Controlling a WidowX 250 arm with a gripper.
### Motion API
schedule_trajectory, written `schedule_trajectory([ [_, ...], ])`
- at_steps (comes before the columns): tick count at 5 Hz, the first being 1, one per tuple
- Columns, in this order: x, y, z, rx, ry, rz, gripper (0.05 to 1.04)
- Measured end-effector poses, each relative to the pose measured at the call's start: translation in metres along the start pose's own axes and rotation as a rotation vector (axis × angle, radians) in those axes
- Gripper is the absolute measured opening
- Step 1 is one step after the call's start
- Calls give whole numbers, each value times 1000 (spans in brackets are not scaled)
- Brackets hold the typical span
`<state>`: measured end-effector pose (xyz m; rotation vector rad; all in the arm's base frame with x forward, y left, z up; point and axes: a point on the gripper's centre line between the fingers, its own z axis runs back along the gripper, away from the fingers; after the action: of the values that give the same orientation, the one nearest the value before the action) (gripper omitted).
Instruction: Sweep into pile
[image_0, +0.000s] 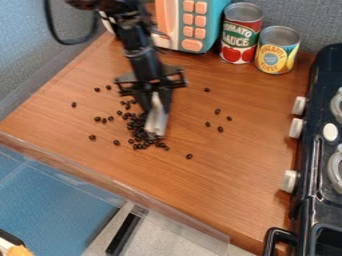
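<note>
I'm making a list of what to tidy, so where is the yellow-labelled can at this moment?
It stands toward the upper right of the camera view, at the back of the wooden table, just right of the red-labelled can.

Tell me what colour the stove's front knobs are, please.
The knobs are white; the camera view shows this.
</note>
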<state>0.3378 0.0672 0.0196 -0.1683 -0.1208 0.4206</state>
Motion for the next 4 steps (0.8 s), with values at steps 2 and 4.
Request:
schedule_trajectory([
  [2,8,39,9,9,1,103,370],
  [4,8,38,19,-47,37,125,370],
])
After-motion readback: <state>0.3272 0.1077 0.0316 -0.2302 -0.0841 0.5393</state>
